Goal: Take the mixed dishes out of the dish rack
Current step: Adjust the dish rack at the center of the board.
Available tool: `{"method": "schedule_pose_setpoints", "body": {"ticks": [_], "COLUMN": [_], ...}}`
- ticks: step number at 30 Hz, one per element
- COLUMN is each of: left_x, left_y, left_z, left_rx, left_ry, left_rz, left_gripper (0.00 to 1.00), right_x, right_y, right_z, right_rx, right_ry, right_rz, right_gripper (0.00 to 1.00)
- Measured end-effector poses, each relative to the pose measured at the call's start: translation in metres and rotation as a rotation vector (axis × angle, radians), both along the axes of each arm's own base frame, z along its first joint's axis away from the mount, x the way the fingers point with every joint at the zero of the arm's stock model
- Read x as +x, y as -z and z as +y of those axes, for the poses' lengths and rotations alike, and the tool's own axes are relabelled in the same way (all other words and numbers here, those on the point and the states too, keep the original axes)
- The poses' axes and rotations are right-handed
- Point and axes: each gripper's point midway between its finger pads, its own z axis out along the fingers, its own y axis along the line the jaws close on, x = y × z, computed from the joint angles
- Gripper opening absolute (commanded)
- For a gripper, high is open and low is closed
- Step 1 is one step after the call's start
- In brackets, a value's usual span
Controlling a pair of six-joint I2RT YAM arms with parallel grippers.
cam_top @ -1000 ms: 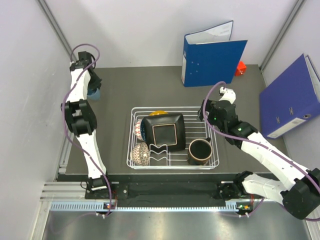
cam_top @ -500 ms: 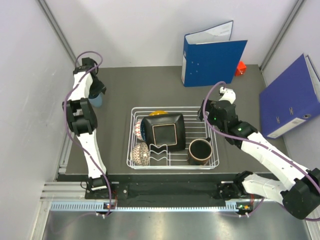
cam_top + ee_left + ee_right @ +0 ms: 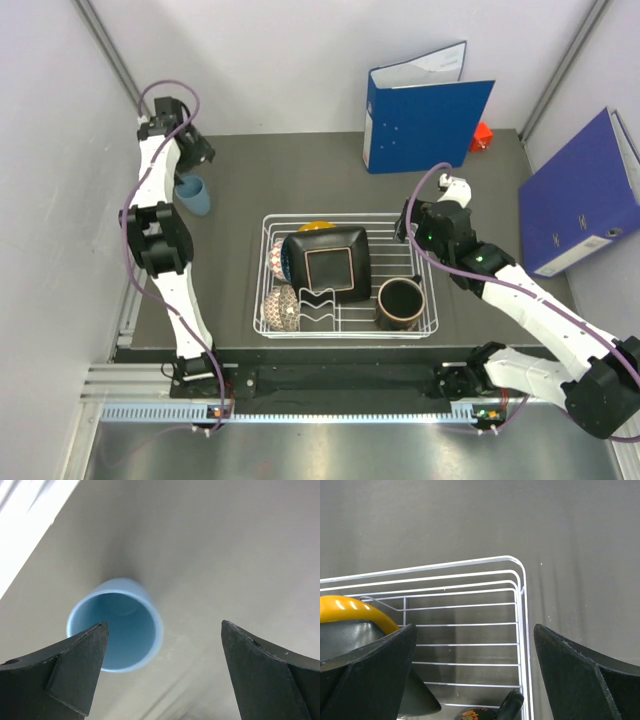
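Observation:
The light blue cup (image 3: 195, 195) (image 3: 117, 625) stands upright on the table at the far left, clear of the fingers. My left gripper (image 3: 190, 150) (image 3: 163, 625) hangs open above it, holding nothing. The white wire dish rack (image 3: 425, 290) (image 3: 520, 580) holds the black square plate (image 3: 330, 265), the yellow dish (image 3: 315, 227) (image 3: 350, 607), the dark brown mug (image 3: 400, 303) and the speckled bowl (image 3: 280, 308). My right gripper (image 3: 408, 225) (image 3: 475, 627) is open over the rack's far right corner, with the mug's handle (image 3: 507, 705) just below it.
One blue ring binder (image 3: 425, 110) stands at the back and another (image 3: 585, 195) leans at the right. A small red block (image 3: 482, 137) lies between them. The left wall runs close beside the left arm.
The left gripper opened, let go of the light blue cup and rose back toward the far wall. The cup stays on the table. The right arm has not moved.

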Motion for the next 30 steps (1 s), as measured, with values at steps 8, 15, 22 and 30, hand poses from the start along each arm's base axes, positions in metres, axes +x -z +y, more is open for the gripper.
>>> {"method": "schedule_pose_setpoints", "body": {"ticks": [8, 15, 22, 30], "left_x": [0.008, -0.018, -0.130, -0.219], "left_y": [-0.061, -0.119, -0.145, -0.144], "left_z": [-0.021, -0.118, -0.250, -0.248], "left_rx": [0.039, 0.192, 0.173, 0.266], "left_ry": [0.032, 0.180, 0.501, 0.550], "left_rz": [-0.136, -0.249, -0.455, -0.477], "left_gripper": [0.99, 0.99, 0.99, 0.99], "right_x": [-0.002, -0.006, -0.006, -0.020], "right_y": [0.005, -0.010, -0.015, -0.047], "right_z": [-0.001, -0.005, -0.020, -0.020], "right_rx": [0.000, 0.010, -0.026, 0.048], "right_ry": [-0.001, -0.005, 0.057, 0.007], "right_rz": [0.005, -0.046, -0.065, -0.166], "right_gripper": [1.00, 1.00, 1.00, 1.00]}}
